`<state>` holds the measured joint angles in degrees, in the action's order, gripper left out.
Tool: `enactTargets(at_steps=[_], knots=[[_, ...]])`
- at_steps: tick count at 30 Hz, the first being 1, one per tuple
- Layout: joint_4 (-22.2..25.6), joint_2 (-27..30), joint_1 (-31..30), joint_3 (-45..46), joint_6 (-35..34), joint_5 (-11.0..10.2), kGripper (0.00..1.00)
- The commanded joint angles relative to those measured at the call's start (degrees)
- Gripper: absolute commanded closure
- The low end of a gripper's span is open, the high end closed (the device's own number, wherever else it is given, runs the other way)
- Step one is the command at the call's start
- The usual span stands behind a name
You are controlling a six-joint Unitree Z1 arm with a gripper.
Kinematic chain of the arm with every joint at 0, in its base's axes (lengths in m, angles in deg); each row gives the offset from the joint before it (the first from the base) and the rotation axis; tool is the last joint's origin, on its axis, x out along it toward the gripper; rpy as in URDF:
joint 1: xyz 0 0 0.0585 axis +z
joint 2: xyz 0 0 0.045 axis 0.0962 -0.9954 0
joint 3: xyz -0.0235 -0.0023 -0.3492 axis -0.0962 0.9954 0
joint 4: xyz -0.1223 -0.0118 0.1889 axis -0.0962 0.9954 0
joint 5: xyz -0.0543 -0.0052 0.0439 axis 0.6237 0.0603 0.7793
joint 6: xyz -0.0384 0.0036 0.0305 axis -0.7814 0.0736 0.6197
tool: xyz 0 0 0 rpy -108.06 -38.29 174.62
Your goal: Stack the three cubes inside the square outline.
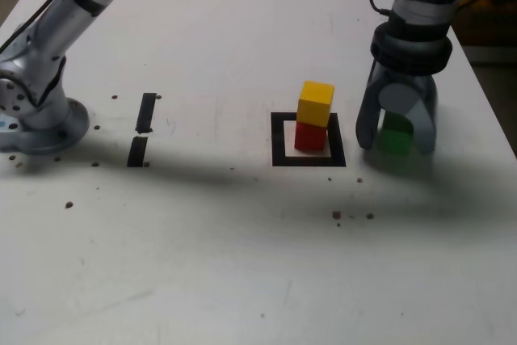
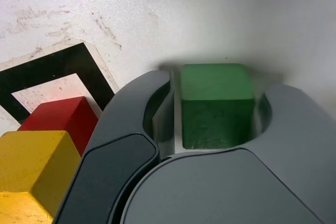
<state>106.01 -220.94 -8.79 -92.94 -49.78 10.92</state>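
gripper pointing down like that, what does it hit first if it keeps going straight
The gripper points down with the green cube between its jaws. Straight on, the table comes first; the cube looks to be resting on it, though contact is hard to judge.

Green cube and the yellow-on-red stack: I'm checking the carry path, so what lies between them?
In the exterior view, only one gripper finger, the square outline's right-hand band and bare table separate the green cube from the stack.

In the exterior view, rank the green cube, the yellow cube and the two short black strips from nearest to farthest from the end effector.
1. Green cube, between the jaws of the end effector.
2. Yellow cube, atop the red cube, toward the view's left.
3. Black strips, farthest left.
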Motion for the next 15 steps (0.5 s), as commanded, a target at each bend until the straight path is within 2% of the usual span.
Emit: enactTargets(at_steps=[1, 8, 15], knots=[[0.01, 0.22, -0.08, 0.02, 0.02, -0.17, 0.85], [0.40, 0.51, -0.16, 0.06, 0.02, -0.70, 0.85], [1.43, 2.66, -1.14, -1.13, -0.04, -2.18, 0.85]])
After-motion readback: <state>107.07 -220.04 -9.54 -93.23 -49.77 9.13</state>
